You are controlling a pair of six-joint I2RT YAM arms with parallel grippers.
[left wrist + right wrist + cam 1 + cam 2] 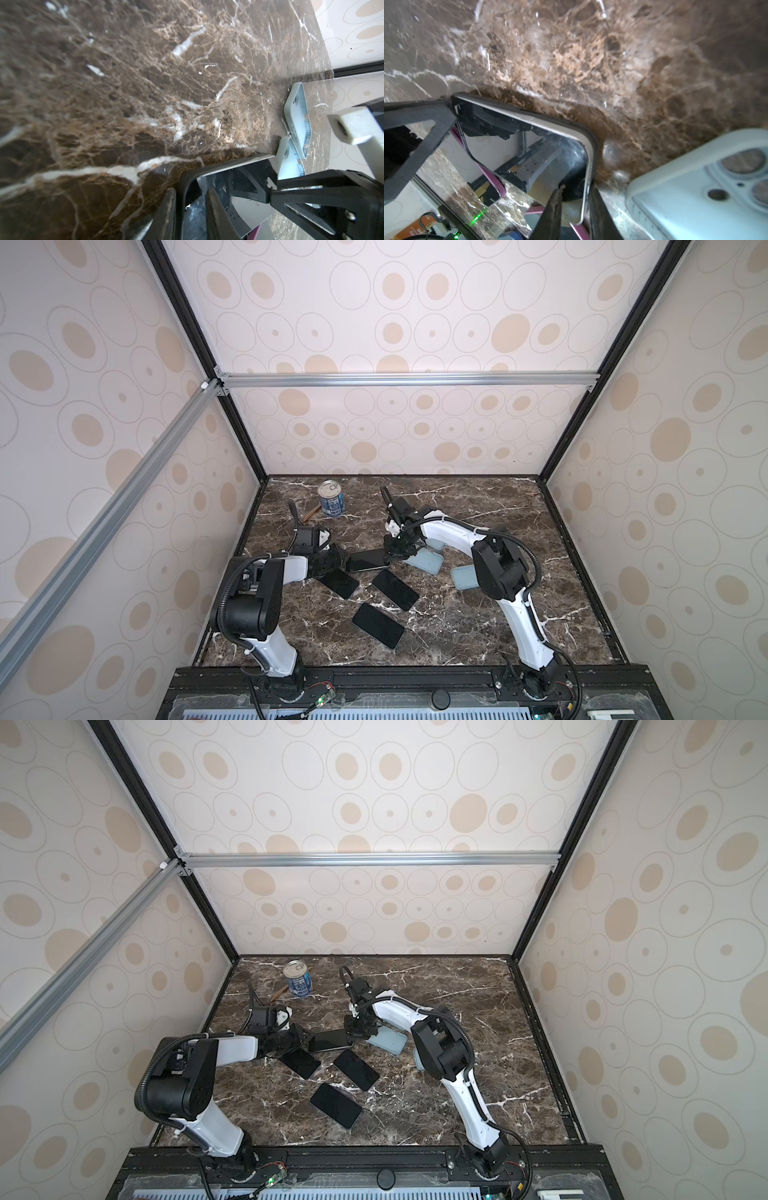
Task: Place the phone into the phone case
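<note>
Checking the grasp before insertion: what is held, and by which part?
The phone: left gripper pinches one short end, right gripper the opposite end.

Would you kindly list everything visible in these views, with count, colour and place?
held phone: 1, black screen with a silver edge, mid-table between both grippers
loose phones: 3, black, lying flat on the table, nearer the robot's base than the held phone
phone cases: 3 seen, light blue, right of the held phone, one mostly hidden under the right arm
can: 1, blue with a silver top, upright at far left
brown stick: 1, beside the can, too small to identify
table: 1, dark brown marble
left gripper: black, shut on the held phone's left end
right gripper: black, shut on its right end
</note>
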